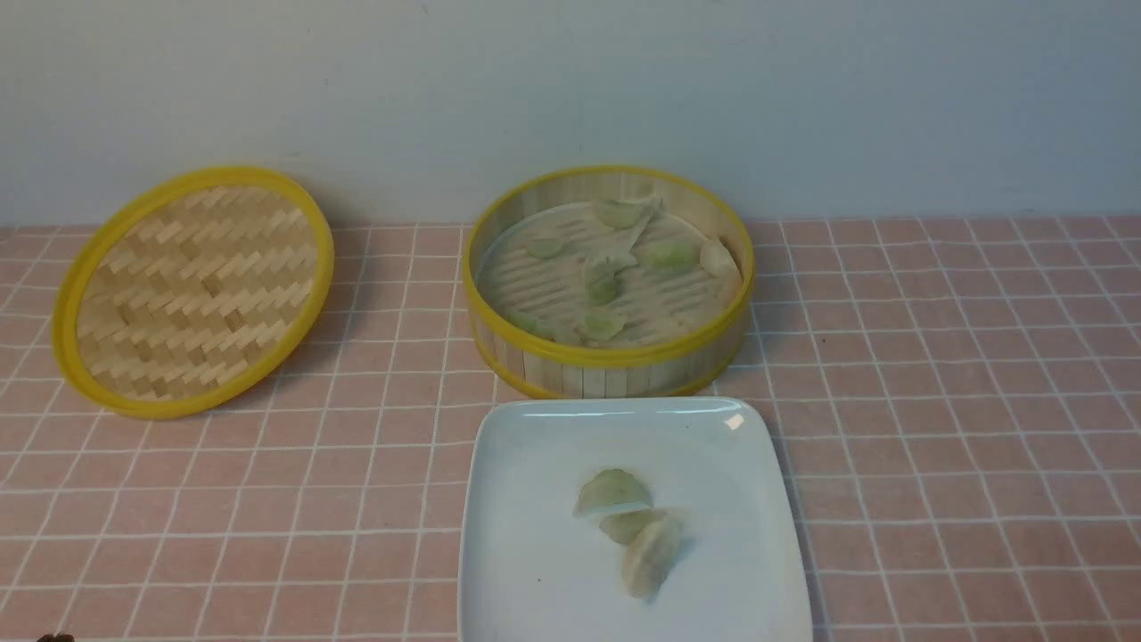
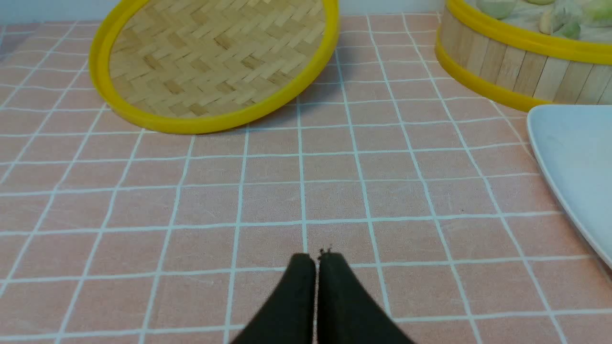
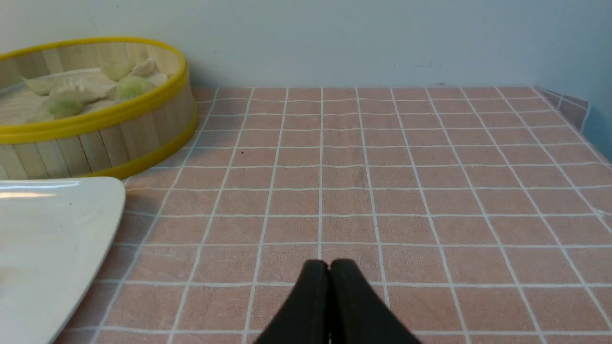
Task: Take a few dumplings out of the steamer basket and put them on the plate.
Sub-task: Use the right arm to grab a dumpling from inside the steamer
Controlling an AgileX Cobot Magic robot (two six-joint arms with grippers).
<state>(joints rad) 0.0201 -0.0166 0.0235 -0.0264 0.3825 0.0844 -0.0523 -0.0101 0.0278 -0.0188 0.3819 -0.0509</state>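
Front view is showing three dumplings (image 1: 628, 526) bunched together on the plate (image 1: 535, 571), just nearer than the steamer basket (image 1: 615, 367), where more are lying on the slatted floor. The left gripper (image 2: 315, 262) is sitting pinched closed and empty over the checked cloth (image 2: 267, 200), left of the plate. The right gripper (image 3: 329, 267) is doing likewise out to the plate's right.

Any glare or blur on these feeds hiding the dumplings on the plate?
Front view: glare only along the plate's far rim; the three dumplings on it read clearly. Right wrist view: a bright streak on the plate's edge. Left wrist view: even light, the lid throws a soft shadow on the cloth, and the shut left pincer looks blurred.
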